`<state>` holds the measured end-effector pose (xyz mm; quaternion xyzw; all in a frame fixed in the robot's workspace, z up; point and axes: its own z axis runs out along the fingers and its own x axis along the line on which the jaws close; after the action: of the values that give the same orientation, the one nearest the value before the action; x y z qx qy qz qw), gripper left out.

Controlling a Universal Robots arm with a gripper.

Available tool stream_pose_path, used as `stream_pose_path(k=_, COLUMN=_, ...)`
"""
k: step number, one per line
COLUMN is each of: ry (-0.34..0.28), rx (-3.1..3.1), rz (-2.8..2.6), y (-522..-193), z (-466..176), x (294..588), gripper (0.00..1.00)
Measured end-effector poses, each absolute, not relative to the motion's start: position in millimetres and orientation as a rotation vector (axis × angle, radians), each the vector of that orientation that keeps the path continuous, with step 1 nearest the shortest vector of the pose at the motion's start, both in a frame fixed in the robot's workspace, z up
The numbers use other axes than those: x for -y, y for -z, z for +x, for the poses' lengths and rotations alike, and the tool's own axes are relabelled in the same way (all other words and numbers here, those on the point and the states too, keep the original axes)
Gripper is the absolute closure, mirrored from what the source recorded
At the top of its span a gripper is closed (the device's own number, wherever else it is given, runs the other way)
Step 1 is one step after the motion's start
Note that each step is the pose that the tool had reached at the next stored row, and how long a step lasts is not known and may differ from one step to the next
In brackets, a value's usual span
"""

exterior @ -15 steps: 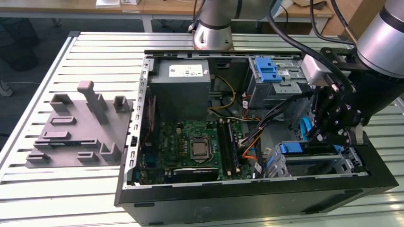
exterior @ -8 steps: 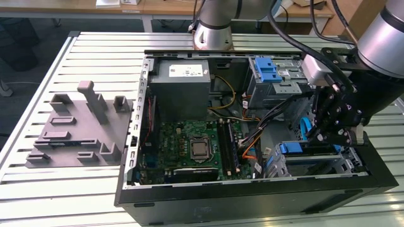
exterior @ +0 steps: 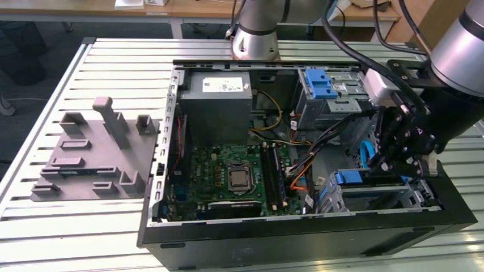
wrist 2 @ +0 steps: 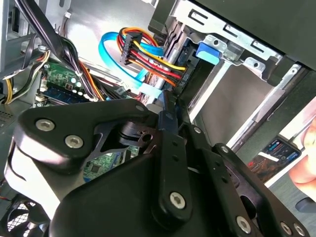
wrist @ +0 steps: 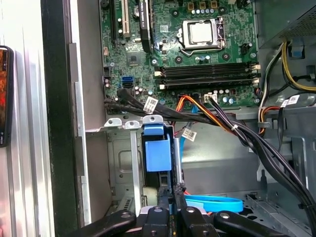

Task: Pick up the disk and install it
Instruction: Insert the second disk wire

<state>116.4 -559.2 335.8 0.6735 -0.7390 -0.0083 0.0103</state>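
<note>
Tool (exterior: 393, 164) is lowered into the open computer case (exterior: 302, 241), which lies on the slatted counter (exterior: 90, 226) toward the exterior view's right edge. It hangs over the silver drive bay (exterior: 378, 195) in the case's corner. It is clenched. In the first wrist view the tool (wrist: 176, 207) sits just beside what looks like the disk (wrist: 158, 154), standing edge-on in the bay with its blue rail showing. A motherboard (exterior: 226, 175) lies beyond.
</note>
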Motion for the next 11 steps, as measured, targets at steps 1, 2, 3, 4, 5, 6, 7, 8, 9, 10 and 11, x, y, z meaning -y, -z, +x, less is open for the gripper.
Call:
stream_pose_path(k=1, ry=0.027, rx=2.307, rz=2.102, y=-335.6, z=116.4, x=559.7, gripper=0.84)
stream_pose_path(k=2, ry=0.027, rx=2.307, rz=2.103, y=-335.4, z=116.4, x=560.2, gripper=0.84)
stream_pose_path(k=3, ry=0.029, rx=2.308, rz=2.103, y=-335.2, z=116.5, x=560.6, gripper=0.84)
stream_pose_path(k=4, ry=0.029, rx=2.308, rz=2.103, y=-335.0, z=116.5, x=560.9, gripper=0.84)
stream_pose_path(k=5, ry=0.030, rx=2.308, rz=2.103, y=-334.7, z=116.5, x=561.1, gripper=0.84)
stream_pose_path(k=6, ry=0.031, rx=2.309, rz=2.104, y=-334.3, z=116.5, x=561.2, gripper=0.84)
stream_pose_path(k=7, ry=0.031, rx=2.309, rz=2.104, y=-334.1, z=116.6, x=561.2, gripper=0.84)
stream_pose_path(k=8, ry=0.032, rx=2.309, rz=2.104, y=-333.8, z=116.6, x=561.3, gripper=0.84)
stream_pose_path(k=9, ry=0.032, rx=2.309, rz=2.104, y=-333.3, z=116.6, x=561.3, gripper=0.84)
stream_pose_path(k=10, ry=0.032, rx=2.309, rz=2.104, y=-333.1, z=116.7, x=561.3, gripper=0.84)
stream_pose_path(k=11, ry=0.032, rx=2.309, rz=2.104, y=-332.9, z=116.7, x=561.3, gripper=0.84)
